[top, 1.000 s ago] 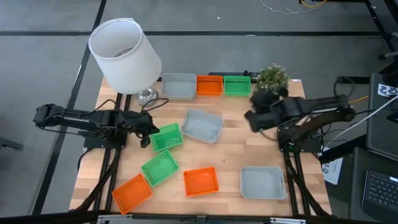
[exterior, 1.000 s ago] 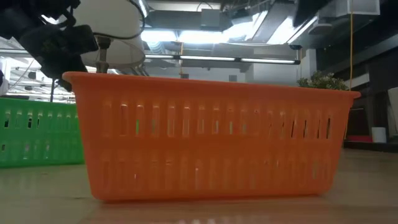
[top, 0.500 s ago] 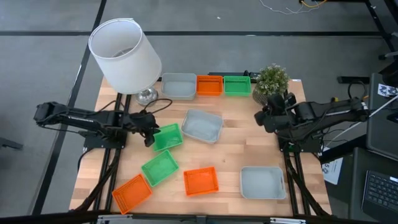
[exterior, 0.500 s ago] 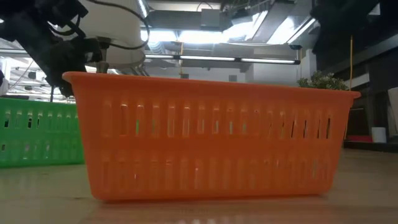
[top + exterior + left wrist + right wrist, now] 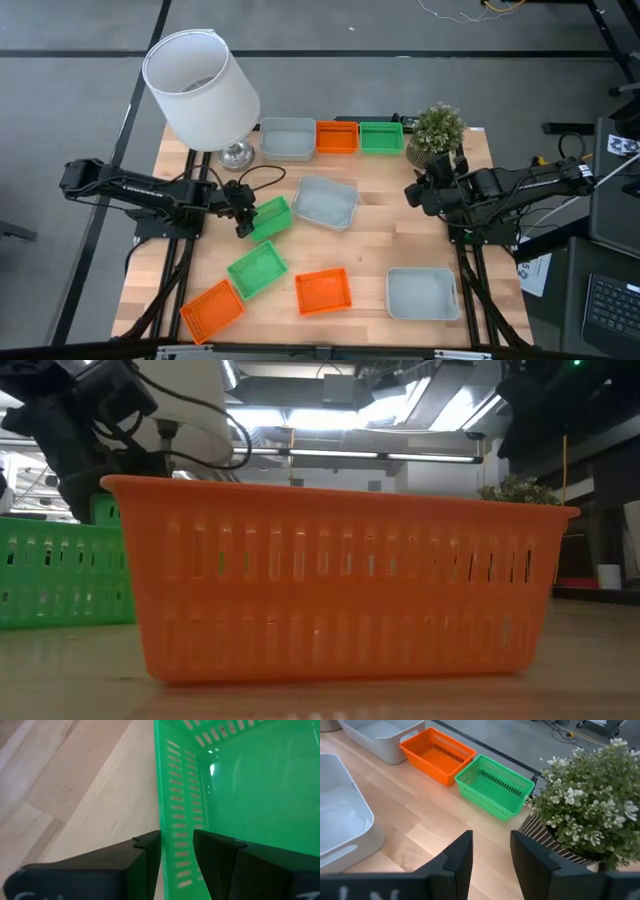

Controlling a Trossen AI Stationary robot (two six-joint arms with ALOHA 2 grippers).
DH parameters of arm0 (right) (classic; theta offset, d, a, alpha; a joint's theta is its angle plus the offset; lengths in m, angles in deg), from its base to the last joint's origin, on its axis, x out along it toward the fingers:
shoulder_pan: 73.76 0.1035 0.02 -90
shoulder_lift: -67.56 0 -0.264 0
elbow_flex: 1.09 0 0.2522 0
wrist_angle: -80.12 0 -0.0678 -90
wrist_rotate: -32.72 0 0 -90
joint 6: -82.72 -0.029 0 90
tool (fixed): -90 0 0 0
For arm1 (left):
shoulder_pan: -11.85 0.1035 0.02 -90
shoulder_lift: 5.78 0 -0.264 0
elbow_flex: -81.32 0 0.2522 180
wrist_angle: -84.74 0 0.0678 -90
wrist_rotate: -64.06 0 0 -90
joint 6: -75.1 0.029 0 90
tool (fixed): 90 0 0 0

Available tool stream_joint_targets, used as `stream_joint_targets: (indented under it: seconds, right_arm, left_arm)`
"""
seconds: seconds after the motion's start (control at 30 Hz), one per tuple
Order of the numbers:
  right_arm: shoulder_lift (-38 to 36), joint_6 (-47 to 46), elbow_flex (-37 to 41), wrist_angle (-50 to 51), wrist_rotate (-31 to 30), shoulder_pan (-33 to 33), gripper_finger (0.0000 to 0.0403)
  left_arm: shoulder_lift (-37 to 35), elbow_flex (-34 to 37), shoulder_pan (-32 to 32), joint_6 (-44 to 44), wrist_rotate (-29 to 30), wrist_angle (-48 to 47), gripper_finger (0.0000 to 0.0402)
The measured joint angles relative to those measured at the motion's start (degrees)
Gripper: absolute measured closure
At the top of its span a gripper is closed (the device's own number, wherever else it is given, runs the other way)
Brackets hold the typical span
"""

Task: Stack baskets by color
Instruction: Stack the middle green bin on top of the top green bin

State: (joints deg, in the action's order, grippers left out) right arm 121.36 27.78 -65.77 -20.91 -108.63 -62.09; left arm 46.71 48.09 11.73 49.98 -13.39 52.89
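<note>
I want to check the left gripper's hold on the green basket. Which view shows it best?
The left wrist view: the left gripper has one finger on each side of the green basket wall. The high view shows the gripper at the basket's edge, fingers unclear. The low view shows only a corner; the right wrist view, nothing.

Pale wooden table; nine baskets scattered across it; white lamp far left; potted plant far right.
</note>
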Motion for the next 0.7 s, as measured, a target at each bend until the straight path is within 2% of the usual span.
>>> stream_joint_targets:
  seconds: [0.27, 0.5, 0.7]
  right_arm:
    - [0.04, 1.31, 0.0, -1.29, 0.0, 0.0, 0.0271]
    - [0.04, 1.27, 0.0, -1.27, 1.73, 0.0, 0.0271]
    - [0.04, 1.26, 0.0, -1.31, 1.99, 0.0, 0.0271]
  left_arm:
    - [-0.09, -2.66, 0.0, 0.32, 0.0, 1.26, 0.0296]
    - [-0.11, -6.38, 0.0, 6.19, 0.01, 0.55, 0.0296]
    - [0.63, -6.16, -0.02, 6.23, 0.0, -5.19, 0.0296]
